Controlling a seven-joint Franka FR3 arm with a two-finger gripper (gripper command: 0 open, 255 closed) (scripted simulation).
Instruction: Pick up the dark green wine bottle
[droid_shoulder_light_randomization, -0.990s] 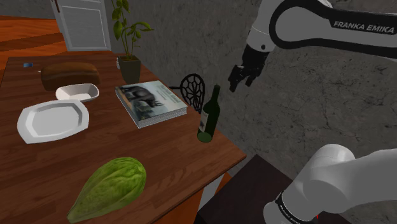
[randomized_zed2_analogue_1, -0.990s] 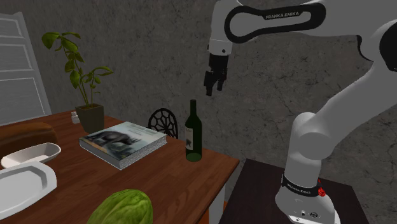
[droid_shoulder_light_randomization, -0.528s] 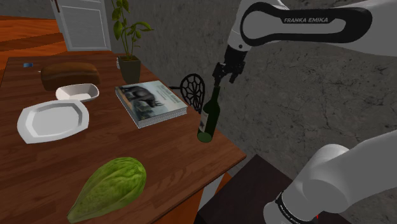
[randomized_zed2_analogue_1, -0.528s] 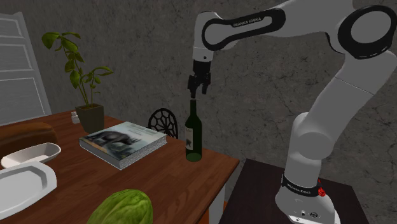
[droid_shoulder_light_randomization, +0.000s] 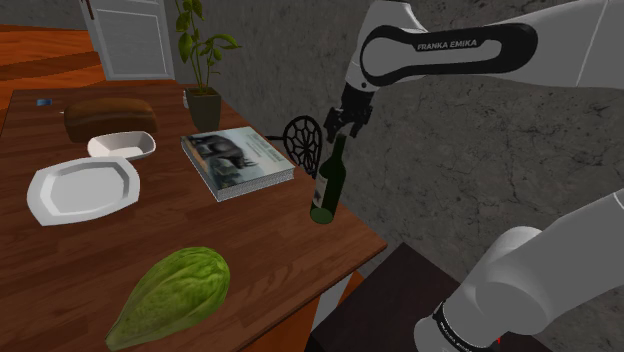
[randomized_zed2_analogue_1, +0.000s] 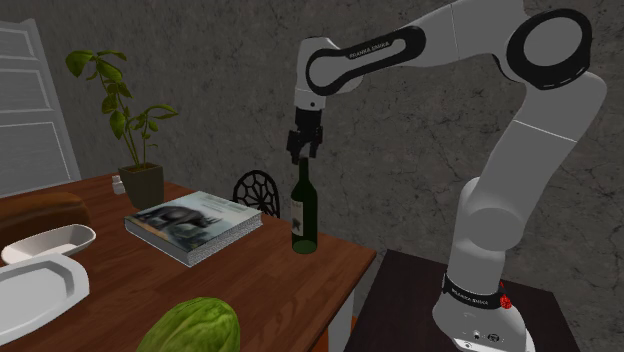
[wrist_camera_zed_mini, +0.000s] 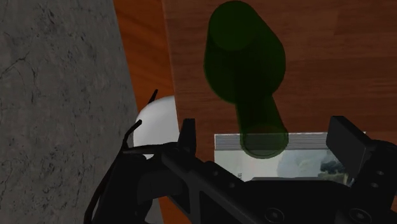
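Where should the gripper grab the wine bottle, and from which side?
Grip the bottle by its neck, coming straight down from above. It stands upright near the edge of the table, and the slim neck should fit inside the open gripper, which hangs right above it.

A brown wooden table (droid_shoulder_light_randomization: 250, 235) carries everything. A thick hardcover book with a grey animal photograph on its cover (droid_shoulder_light_randomization: 237, 160) lies flat near the table edge that runs along the rough grey stone wall (droid_shoulder_light_randomization: 290, 50). A black chair with a round wirework back (droid_shoulder_light_randomization: 303, 138) stands just beyond that edge. At the far corner sits a leafy plant in a dark square pot (droid_shoulder_light_randomization: 204, 107), with a small white shaker (droid_shoulder_light_randomization: 186, 98) beside it. A dark brown loaf (droid_shoulder_light_randomization: 110, 117), a white oval dish (droid_shoulder_light_randomization: 121, 146) and a white octagonal plate (droid_shoulder_light_randomization: 82, 187) lie in a row further along the table. A large green cabbage (droid_shoulder_light_randomization: 170, 295) lies by the near edge.
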